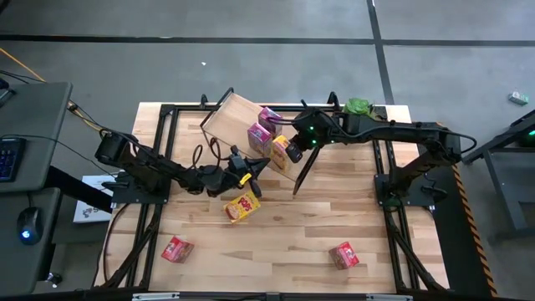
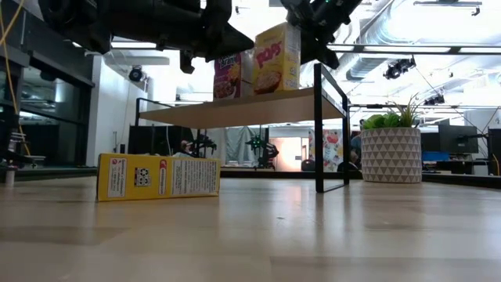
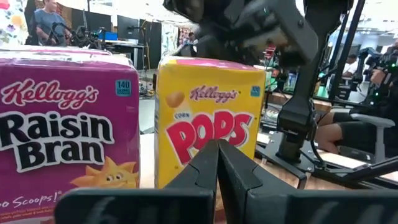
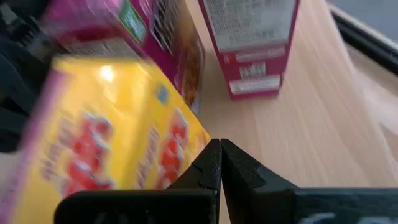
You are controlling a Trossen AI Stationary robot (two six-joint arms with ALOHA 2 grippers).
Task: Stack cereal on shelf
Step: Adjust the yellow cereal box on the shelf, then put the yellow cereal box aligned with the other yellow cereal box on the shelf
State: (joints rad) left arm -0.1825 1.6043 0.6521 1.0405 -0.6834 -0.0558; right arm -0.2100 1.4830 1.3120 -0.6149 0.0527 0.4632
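On the long light-wood shelf with black wire end frames (image 1: 238, 117), a yellow Corn Pops cardboard mini box (image 3: 208, 115) stands upright just beside a magenta Raisin Bran mini box (image 3: 65, 124), with another pink box (image 1: 268, 118) farther back. The left gripper (image 1: 257, 165) sits right in front of the yellow box with its fingers pinched together and empty, while the right gripper (image 1: 294, 151), also closed on nothing, hangs close against that box's other side. A second yellow box (image 2: 158, 177) lies flat on the wooden tabletop (image 1: 318, 226) below the left gripper, and two red boxes (image 1: 177, 249) lie well apart near the front edge.
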